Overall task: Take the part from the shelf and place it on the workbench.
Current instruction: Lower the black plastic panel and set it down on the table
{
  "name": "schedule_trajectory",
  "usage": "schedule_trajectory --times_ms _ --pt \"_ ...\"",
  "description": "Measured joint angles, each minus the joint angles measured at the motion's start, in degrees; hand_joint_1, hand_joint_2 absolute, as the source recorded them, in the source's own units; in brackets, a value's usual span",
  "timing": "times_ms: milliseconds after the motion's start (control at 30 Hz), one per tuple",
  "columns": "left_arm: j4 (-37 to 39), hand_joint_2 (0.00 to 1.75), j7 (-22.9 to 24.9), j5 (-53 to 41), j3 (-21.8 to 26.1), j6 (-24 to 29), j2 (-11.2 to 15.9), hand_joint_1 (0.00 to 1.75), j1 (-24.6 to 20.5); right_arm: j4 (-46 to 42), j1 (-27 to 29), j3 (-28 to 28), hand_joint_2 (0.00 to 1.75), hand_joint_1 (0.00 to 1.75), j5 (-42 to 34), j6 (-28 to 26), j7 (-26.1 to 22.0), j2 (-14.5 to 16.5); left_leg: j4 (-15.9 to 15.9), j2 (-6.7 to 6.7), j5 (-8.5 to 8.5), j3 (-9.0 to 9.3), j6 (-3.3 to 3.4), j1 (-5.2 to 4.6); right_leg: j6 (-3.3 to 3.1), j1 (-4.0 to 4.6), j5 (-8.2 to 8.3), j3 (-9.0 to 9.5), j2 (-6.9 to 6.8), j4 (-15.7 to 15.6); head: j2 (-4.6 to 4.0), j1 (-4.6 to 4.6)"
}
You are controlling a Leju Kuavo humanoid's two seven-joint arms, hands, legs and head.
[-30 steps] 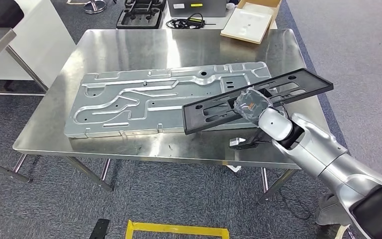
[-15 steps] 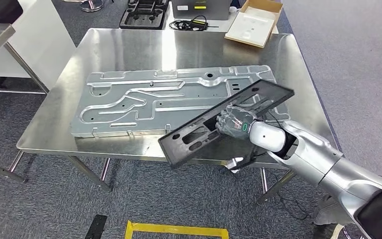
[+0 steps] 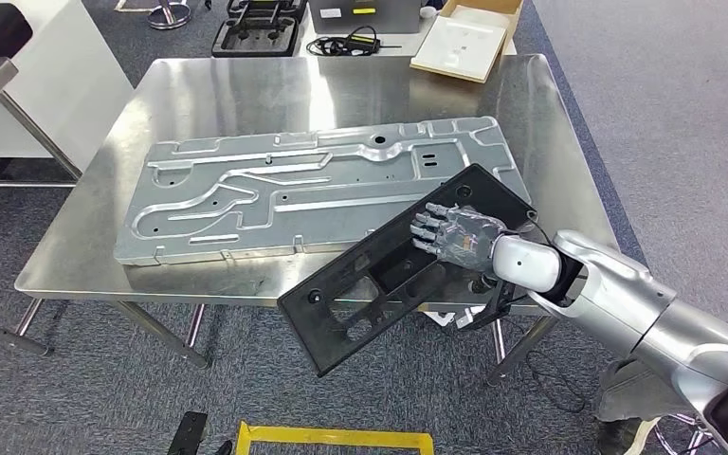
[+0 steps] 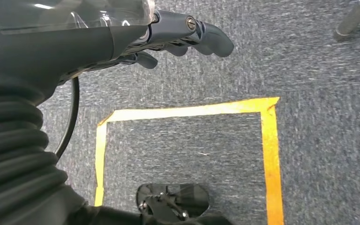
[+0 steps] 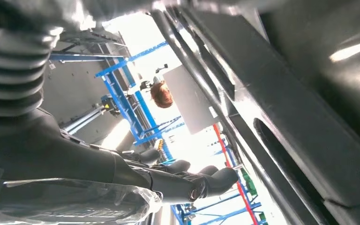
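Observation:
The long black slotted part (image 3: 379, 275) lies slanted, its far end on the steel workbench (image 3: 246, 95) and its near end hanging past the front edge over the carpet. My right hand (image 3: 453, 235) lies against the part's upper half with its fingers spread and straight. In the right wrist view the part (image 5: 281, 117) runs close by, and light shows between it and the dark fingers (image 5: 192, 183). The thumb is hidden. My left hand (image 4: 178, 33) hangs over the carpet and holds nothing.
A large stamped metal plate (image 3: 275, 190) covers the middle of the workbench, and the part's far end overlaps its corner. A cardboard box (image 3: 464, 43) and black trays (image 3: 256, 33) sit beyond the far edge. Yellow floor tape (image 3: 332, 438) marks the carpet near me.
The part swung from lying across the bench to slanting, its near end dropping past the front edge. My right hand's fingers went from wrapped around it to spread straight.

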Motion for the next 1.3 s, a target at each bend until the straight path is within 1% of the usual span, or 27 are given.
schedule_trajectory --times_ms 33,67,100,167,200,267,333,367,433,467,500,533,567,600,667,700,800,867,900,967,1000,1033,1067,1100,1167,1200,1300 --pt "0.00 0.00 0.11 0.02 0.00 0.00 -0.01 0.00 0.06 -0.02 0.03 0.14 0.00 0.00 0.00 0.04 0.11 -0.08 -0.02 0.00 0.69 -0.02 0.08 0.00 0.00 0.03 0.00 0.00 0.01 0.00 -0.01 -0.01" --pt "0.00 0.00 0.20 0.02 0.00 0.00 -0.01 0.00 0.08 -0.03 0.06 0.23 0.00 0.00 0.00 0.07 0.24 -0.15 -2.14 0.00 2.30 1.01 0.28 -0.01 0.00 0.08 0.00 0.04 0.03 0.00 -0.01 -0.01" --pt "0.00 0.00 0.28 0.01 0.00 0.00 0.00 0.00 0.06 -0.09 0.06 0.27 0.00 0.00 0.00 0.07 0.37 -0.22 -5.79 -0.01 4.33 2.81 0.60 -0.05 0.01 0.12 0.00 0.12 0.05 -0.01 -0.01 -0.01" --pt "0.00 0.00 0.38 -0.04 0.00 0.00 0.07 0.00 -0.09 -0.25 0.01 0.27 0.00 0.00 0.00 0.07 0.66 -0.37 -12.55 -0.04 6.62 6.18 1.32 -0.32 0.23 0.23 0.08 0.18 0.07 -0.17 -0.01 0.03" --pt "0.00 0.00 0.42 -0.09 0.00 0.00 0.10 0.00 -0.16 -0.31 0.00 0.28 0.00 0.00 0.00 0.07 0.79 -0.43 -14.30 -0.07 6.88 7.00 1.60 -0.50 0.47 0.22 0.19 0.15 0.07 -0.31 -0.01 0.05" --pt "0.00 0.00 0.56 -0.16 0.00 0.00 0.15 0.00 -0.18 -0.32 0.03 0.27 0.00 0.00 0.00 0.04 1.12 -0.54 -15.24 -0.11 6.89 7.29 1.96 -0.75 1.14 0.18 0.50 0.18 0.09 -0.76 0.00 0.03" --pt "0.00 0.00 0.67 -0.16 0.00 -0.13 0.16 0.00 -0.16 -0.33 0.11 0.18 0.00 0.00 0.00 -0.28 1.95 -0.67 -16.24 0.05 7.48 7.80 2.51 -0.48 1.72 0.21 0.02 0.03 -0.03 -0.28 0.01 0.11" --pt "0.00 0.00 0.66 -0.16 0.00 -0.25 0.16 0.00 -0.22 -0.35 0.16 0.07 0.00 0.00 -0.02 -0.71 2.74 -0.76 -16.82 0.14 7.78 8.09 2.88 -0.34 1.92 0.27 -1.05 -0.60 -0.10 1.27 0.00 0.17" --pt "0.00 0.00 0.56 -0.16 0.00 -0.48 0.14 0.00 -0.29 -0.39 0.43 -0.35 0.00 0.00 -0.09 -1.88 4.61 -0.98 -17.29 0.20 8.03 8.32 3.41 -0.27 2.13 0.32 -4.44 -3.36 -0.19 7.44 -0.01 0.26" --pt "0.00 0.00 0.52 -0.16 0.00 -0.52 0.14 0.00 -0.24 -0.42 0.69 -0.63 0.00 0.00 -0.13 -2.41 5.38 -1.10 -17.26 0.18 8.02 8.29 3.50 -0.31 2.25 0.31 -5.89 -4.98 -0.18 10.94 -0.01 0.25" --pt "0.00 0.00 0.51 -0.16 0.00 -0.53 0.14 0.00 -0.16 -0.45 0.98 -0.92 0.00 0.00 -0.15 -2.86 5.97 -1.20 -17.16 0.16 7.96 8.25 3.51 -0.32 2.39 0.28 -6.43 -6.04 -0.20 13.20 -0.01 0.26" --pt "0.00 0.00 0.51 -0.16 0.00 -0.55 0.11 0.00 -0.08 -0.54 1.24 -1.22 0.00 0.00 -0.17 -3.33 6.50 -1.28 -16.98 0.13 7.86 8.23 3.46 -0.31 2.52 0.22 -5.96 -6.20 -0.22 13.56 0.00 0.26" --pt "0.00 0.00 0.48 -0.21 0.00 -0.57 0.07 0.00 -0.04 -0.68 1.42 -1.59 0.00 0.00 -0.18 -3.96 7.12 -1.32 -16.71 0.11 7.69 8.22 3.34 -0.27 2.61 0.15 -4.52 -5.29 -0.25 11.80 0.00 0.27" --pt "0.00 0.00 0.42 -0.27 0.00 -0.60 0.00 0.00 -0.04 -0.90 1.52 -2.06 0.00 0.00 -0.20 -4.83 7.99 -1.36 -16.30 0.09 7.43 8.18 3.14 -0.24 2.68 0.05 -2.59 -3.53 -0.30 8.40 0.00 0.28" --pt "0.00 0.00 0.29 -0.56 -0.02 -0.59 -0.11 0.00 -0.12 -1.66 1.58 -3.45 0.00 0.00 -0.21 -7.16 10.34 -1.40 -15.17 0.04 6.78 7.80 2.53 -0.40 2.47 0.03 -0.53 -0.36 -0.33 2.22 0.00 0.24" --pt "0.00 0.00 0.29 -0.75 -0.05 -0.55 -0.14 0.00 -0.16 -2.28 1.74 -4.39 0.00 0.00 -0.22 -8.33 11.68 -1.46 -14.69 0.02 6.64 7.54 2.23 -0.50 2.21 0.11 -0.29 0.37 -0.31 0.68 0.00 0.22" --pt "0.00 0.00 0.78 -1.42 -0.33 -0.51 -0.22 0.00 -0.16 -5.23 2.72 -8.47 0.00 0.00 -0.74 -11.09 15.42 -1.77 -14.14 -0.03 6.67 6.94 1.48 -0.59 1.20 0.22 -0.09 0.24 -0.30 0.28 -0.01 0.21" --pt "0.00 0.00 1.42 -1.79 -0.68 -0.60 -0.40 0.00 -0.15 -8.07 3.42 -12.02 0.00 0.00 -2.16 -13.12 17.99 -1.72 -12.13 -0.02 4.70 6.08 0.83 -0.45 0.60 -0.04 0.28 0.07 -0.49 0.05 -0.01 0.00" --pt "0.00 0.00 1.68 -1.96 -0.88 -0.63 -0.52 0.00 -0.16 -9.75 3.84 -13.93 0.00 0.00 -3.00 -13.96 19.07 -1.59 -9.56 0.00 2.79 5.13 0.46 -0.29 0.35 -0.13 0.44 -0.05 -0.60 -0.04 -0.01 -0.11" --pt "0.00 0.00 2.05 -2.20 -1.20 -0.68 -0.75 0.00 -0.11 -12.92 4.97 -17.38 0.00 0.00 -4.03 -14.74 20.29 -1.19 -2.52 0.00 -1.11 2.62 -0.08 -0.01 0.05 -0.10 0.72 -0.45 -0.74 -0.06 -0.01 -0.29" --pt "0.00 0.00 2.14 -2.22 -1.26 -0.68 -0.82 0.00 -0.06 -14.29 5.66 -18.77 0.00 0.00 -4.21 -14.90 20.53 -1.00 0.07 0.01 -2.10 1.84 -0.20 0.07 -0.03 -0.07 0.88 -0.68 -0.76 -0.05 0.00 -0.28" --pt "0.00 0.00 2.19 -2.23 -1.30 -0.68 -0.87 0.00 -0.01 -15.44 6.38 -19.86 0.00 0.00 -4.27 -15.14 20.69 -0.80 0.75 0.01 -2.06 1.95 -0.21 0.10 -0.04 -0.04 1.08 -0.90 -0.77 -0.04 0.00 -0.30" --pt "0.00 0.00 2.21 -2.23 -1.34 -0.68 -0.89 0.00 -0.01 -16.55 7.09 -20.81 0.00 0.00 -4.28 -15.44 20.82 -0.60 -0.77 0.00 -1.04 3.14 -0.09 0.10 0.01 -0.03 1.30 -1.10 -0.76 -0.04 0.00 -0.30" --pt "0.00 0.00 2.21 -2.23 -1.42 -0.68 -0.91 0.00 -0.04 -17.70 7.73 -21.75 0.00 0.00 -4.28 -15.82 20.98 -0.43 -4.26 0.00 0.62 5.32 0.16 0.07 0.12 -0.03 1.53 -1.27 -0.75 -0.05 0.00 -0.30" --pt "0.00 0.00 2.16 -2.23 -1.60 -0.69 -0.93 0.00 -0.19 -19.80 8.68 -23.59 0.00 0.00 -4.28 -16.86 21.33 -0.02 -12.05 -0.03 2.89 9.68 0.75 -0.19 0.54 0.01 2.03 -1.52 -0.76 -0.12 -0.01 -0.28" --pt "0.00 0.00 2.11 -2.22 -1.68 -0.70 -0.98 0.00 -0.22 -20.71 9.16 -24.52 0.00 0.00 -4.37 -17.61 21.54 0.21 -14.36 -0.05 3.40 10.81 1.04 -0.37 0.89 0.01 2.33 -1.58 -0.79 -0.24 -0.01 -0.26" --pt "0.00 0.00 2.01 -1.88 -1.80 -0.58 -1.23 0.00 0.22 -23.11 11.64 -26.98 0.00 0.00 -5.52 -21.06 22.17 1.29 -15.71 -0.06 4.44 10.86 1.96 -0.57 2.02 -0.01 3.34 -1.59 -0.86 -0.97 -0.01 -0.23"
